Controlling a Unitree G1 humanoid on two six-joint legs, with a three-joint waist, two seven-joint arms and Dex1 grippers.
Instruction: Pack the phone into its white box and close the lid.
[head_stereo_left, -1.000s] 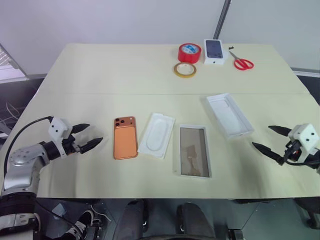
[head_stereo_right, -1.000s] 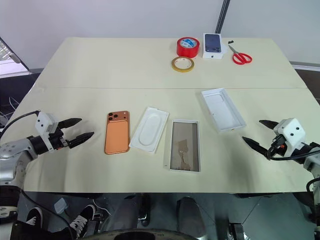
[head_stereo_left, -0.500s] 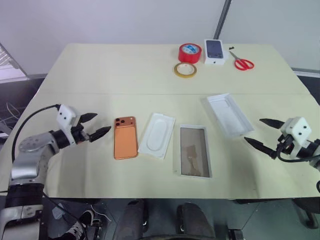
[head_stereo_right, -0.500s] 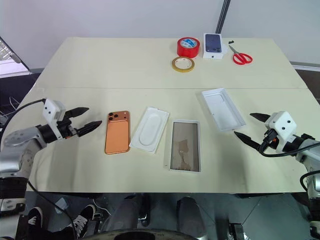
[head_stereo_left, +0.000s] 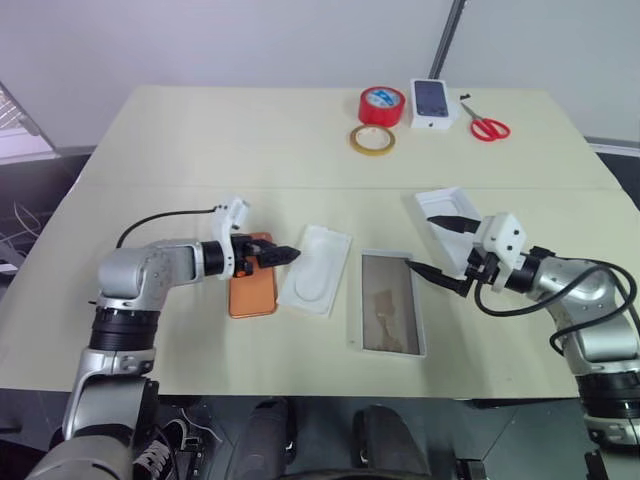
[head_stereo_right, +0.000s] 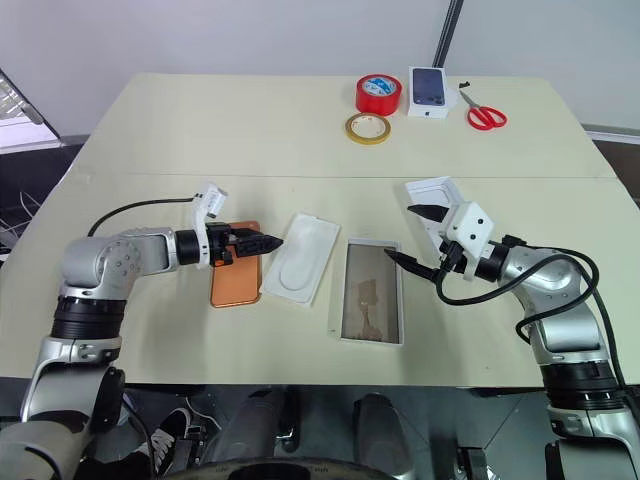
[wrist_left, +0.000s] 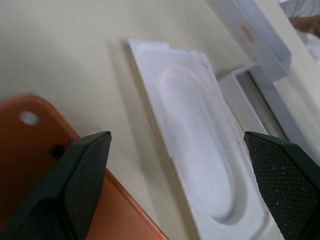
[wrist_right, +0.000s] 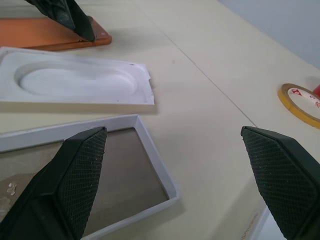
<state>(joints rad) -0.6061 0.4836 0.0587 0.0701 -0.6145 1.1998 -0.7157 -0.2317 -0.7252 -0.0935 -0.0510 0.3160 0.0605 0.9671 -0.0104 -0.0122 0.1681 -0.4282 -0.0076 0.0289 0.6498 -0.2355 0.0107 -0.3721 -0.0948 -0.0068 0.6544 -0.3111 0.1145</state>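
Cream-covered counter (head_stereo_left: 200, 130) with the packing items laid out along its near half; the white box (head_stereo_left: 357, 305) serves as the landmark. The white box lies open side up, its brownish-grey floor exposed and empty. Just to its left lies a thin white insert (head_stereo_left: 318, 268) with an oval recess, slightly angled. Left of the insert, and well apart from the box, the phone (head_stereo_left: 252, 290) lies flat, back up, camera bump toward the far end. To the right of the box and a little farther back sits the lid (head_stereo_left: 448, 208), open side up and turned at an angle.

The left gripper (head_stereo_left: 278, 256) hangs over the far end of the phone, pointing toward the insert; its jaws are spread wide and hold nothing. Whether a finger touches the phone cannot quite be made out from the head views. The right gripper (head_stereo_right: 412, 236) is beside the box's far right corner, in front of the lid, pointing left; its jaws are likewise spread wide and empty, one finger over the lid, the other at the box's right rim.

Far behind the box, at the back of the counter: a red tape roll (head_stereo_left: 380, 104), a yellow tape ring (head_stereo_left: 371, 139), a small white box printed with a dark phone (head_stereo_left: 431, 102), and red-handled scissors (head_stereo_left: 487, 126).
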